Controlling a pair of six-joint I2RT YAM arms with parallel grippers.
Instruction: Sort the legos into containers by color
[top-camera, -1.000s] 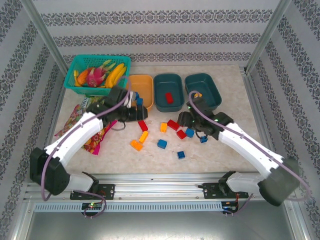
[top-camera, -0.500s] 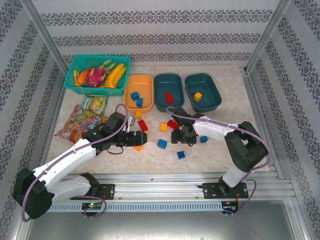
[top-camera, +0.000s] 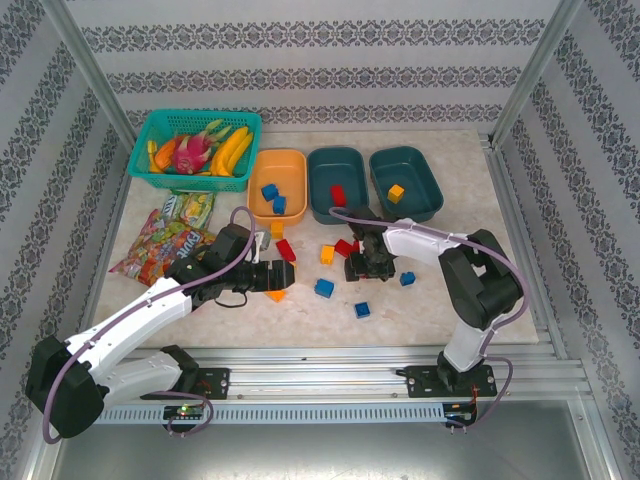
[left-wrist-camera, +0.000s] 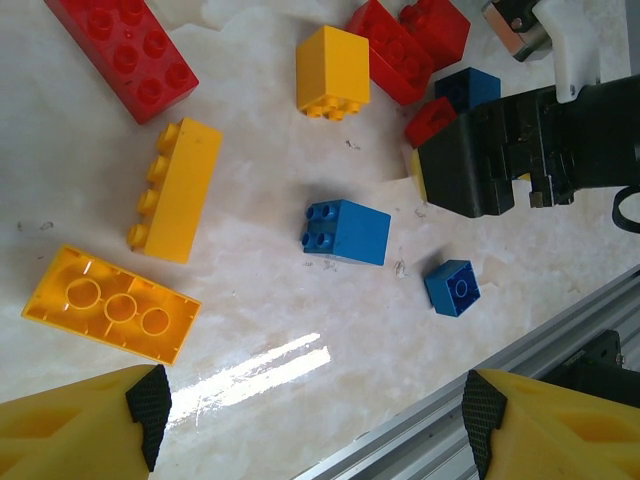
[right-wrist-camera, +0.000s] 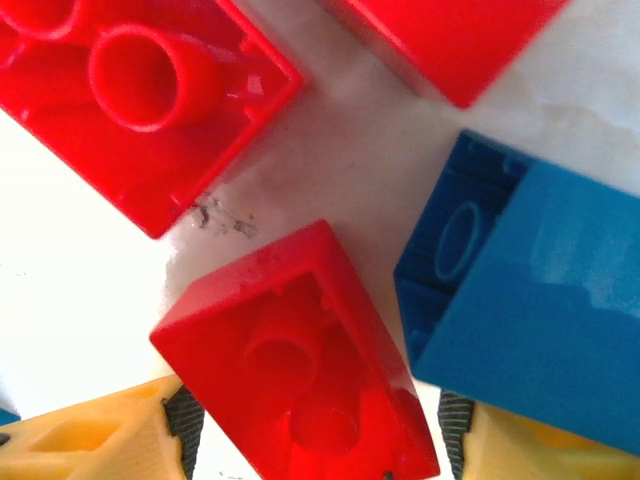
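On the tabletop (top-camera: 430, 300), the teal bin (top-camera: 322, 170) holding red lies about 11 o'clock from the right gripper (top-camera: 366, 268). That gripper straddles a small red brick (right-wrist-camera: 300, 370), but I cannot tell if it is clamped. The left gripper (left-wrist-camera: 315, 415) is open and empty.

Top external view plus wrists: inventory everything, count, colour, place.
teal mesh basket of toy fruit: one, teal, far-left corner.
colourful snack bags: at least two, multicolour, left side.
orange plastic bin: one, orange, back row left, holding two blue bricks.
dark teal plastic bins: two, teal, back row centre and right, holding one red brick and one yellow-orange brick.
loose plastic bricks: about ten, red, blue, yellow-orange, table centre.
left gripper: one, open, above loose bricks.
right gripper: one, straddling a small red brick, grip unclear.
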